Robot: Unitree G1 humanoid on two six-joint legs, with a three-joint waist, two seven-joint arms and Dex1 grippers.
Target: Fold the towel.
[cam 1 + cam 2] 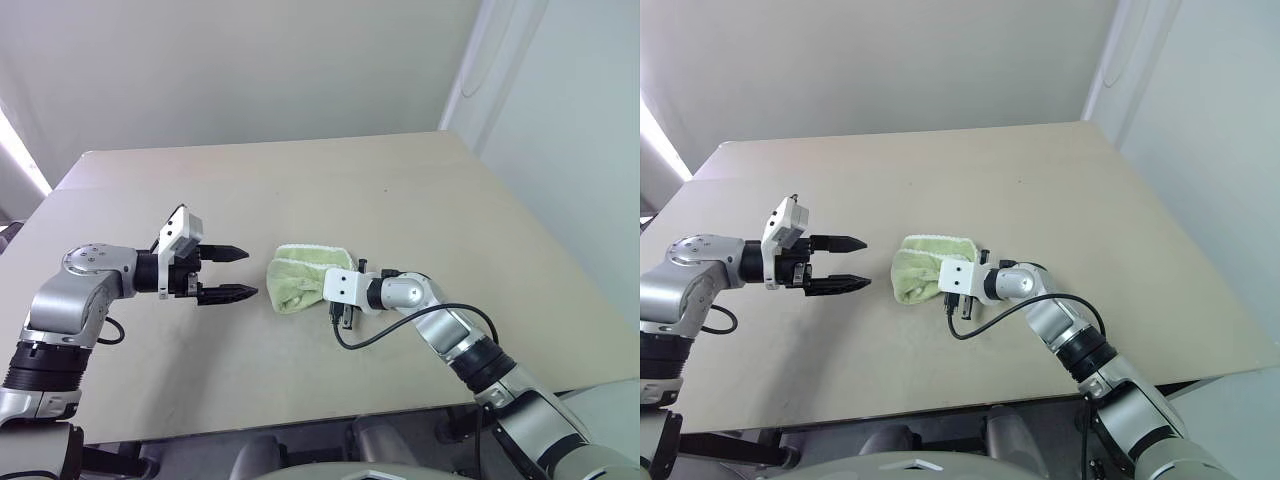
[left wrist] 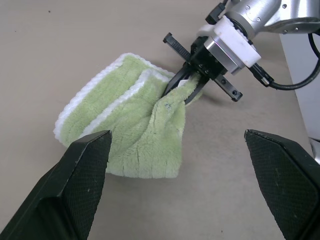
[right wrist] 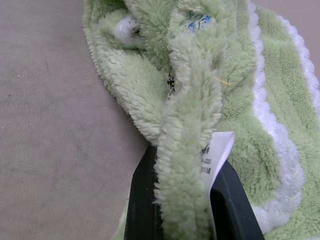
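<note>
the towel [image 1: 303, 273] is seen bunched and partly folded near the middle of the table [image 1: 400, 190], its white edging showing along the far side. a fold of it is pinched by the right gripper [image 2: 181, 86], whose two fingers are clamped together on the cloth at the towel's right end; in the right wrist view a ridge of green pile is held between the black fingers [image 3: 142, 200], and a small white tag [image 3: 216, 150] is caught beside it. the left gripper [image 1: 233, 273] is held well above the table to the left of the towel, near it but apart from it, pointed toward it, with its fingers spread wide and nothing between them.
</note>
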